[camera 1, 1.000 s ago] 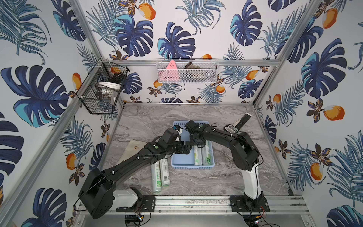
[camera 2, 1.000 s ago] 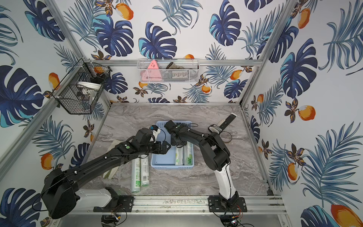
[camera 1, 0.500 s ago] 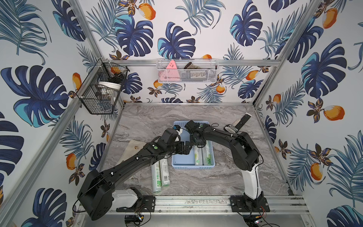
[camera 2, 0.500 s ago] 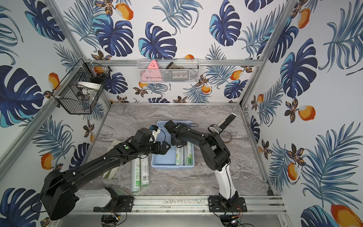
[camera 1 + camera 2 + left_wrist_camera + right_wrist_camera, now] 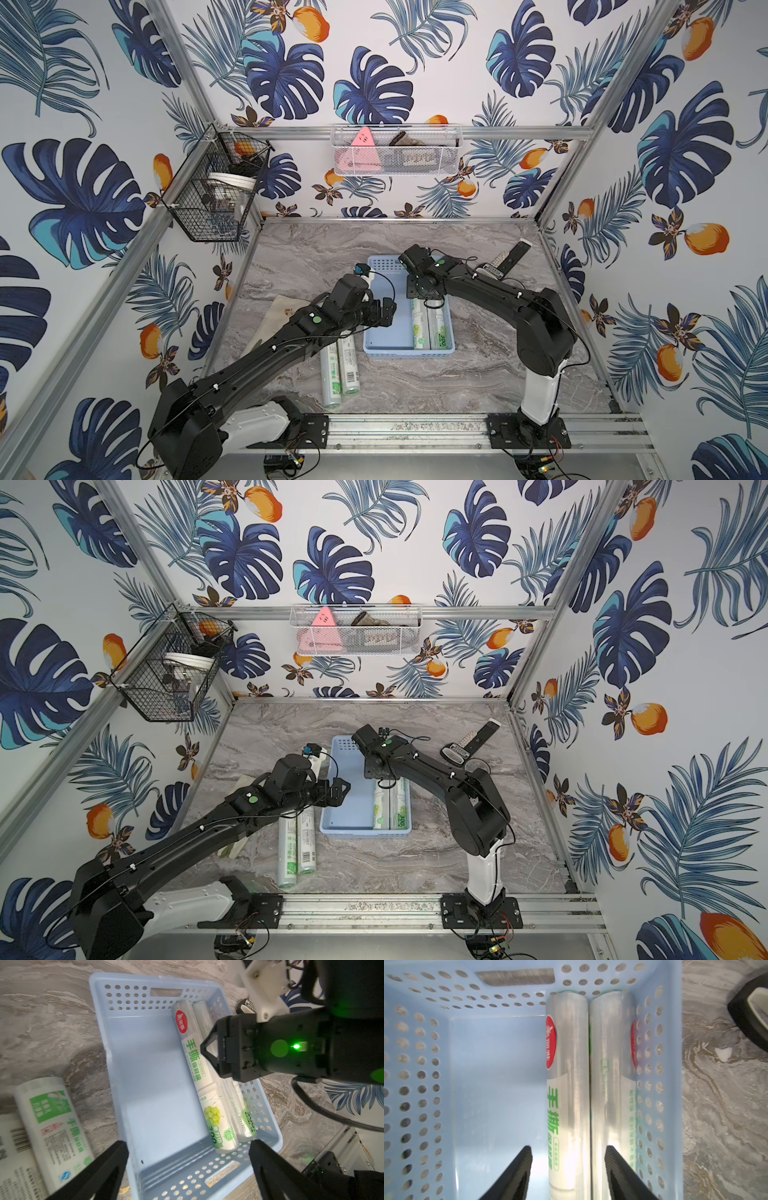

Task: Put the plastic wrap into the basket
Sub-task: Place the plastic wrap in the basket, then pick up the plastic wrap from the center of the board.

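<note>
The right gripper (image 5: 566,1148) has risen above the rolls in the basket (image 5: 421,1064). Its jaws are parted a little above the inner wrap roll (image 5: 566,1084), so nothing is clamped (a release, I judge). That roll lies flat on the floor, touching the outer wrap roll (image 5: 610,1084), which rests against the perforated side wall. To finish well, the jaws should widen and keep rising straight up, so neither finger drags a roll askew. The left gripper (image 5: 187,1142) hangs spread wide and empty over the basket's rim. Two more wrap rolls (image 5: 332,374) lie on the table (image 5: 478,374) just beside the basket, likely its next pick.
</note>
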You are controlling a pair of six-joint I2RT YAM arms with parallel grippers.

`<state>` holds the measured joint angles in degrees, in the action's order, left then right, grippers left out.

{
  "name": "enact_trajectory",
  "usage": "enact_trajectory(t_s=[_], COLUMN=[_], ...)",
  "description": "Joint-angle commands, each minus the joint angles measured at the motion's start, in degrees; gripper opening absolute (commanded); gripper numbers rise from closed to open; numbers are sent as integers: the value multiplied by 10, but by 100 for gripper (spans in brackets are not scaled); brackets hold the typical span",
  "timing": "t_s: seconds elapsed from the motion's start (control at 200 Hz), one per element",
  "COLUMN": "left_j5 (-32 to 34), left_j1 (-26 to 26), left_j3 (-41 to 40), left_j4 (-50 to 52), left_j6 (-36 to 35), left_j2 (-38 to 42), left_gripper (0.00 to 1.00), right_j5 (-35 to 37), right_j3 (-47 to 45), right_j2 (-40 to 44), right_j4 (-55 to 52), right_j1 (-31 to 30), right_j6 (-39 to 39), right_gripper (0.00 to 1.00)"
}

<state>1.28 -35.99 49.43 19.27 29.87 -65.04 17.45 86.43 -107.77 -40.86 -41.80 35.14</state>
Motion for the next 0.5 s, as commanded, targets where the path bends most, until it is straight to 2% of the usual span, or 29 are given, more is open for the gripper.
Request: enact_trajectory(t_s=[0.0,0.145,0.35,0.495], left_j5=[65,114,162,175], left_j1=[0,1,1,1], left_j3=[-12,-36,-67,-67], left_j4=[31,53,86,116], left_j6=[1,11,32,58], left_j2=[27,74,113,92], left_gripper=[99,99,94,83], right_j5=[-19,-85,-216,-316], right_j3=[-28,-95,-185,-207], right_j2=[49,137,223,234], right_j4=[45,129,246,295], right_j1=[-3,-4,-4,-4], right_j6=[-10,-35,-63,-57], right_gripper=[60,62,77,80])
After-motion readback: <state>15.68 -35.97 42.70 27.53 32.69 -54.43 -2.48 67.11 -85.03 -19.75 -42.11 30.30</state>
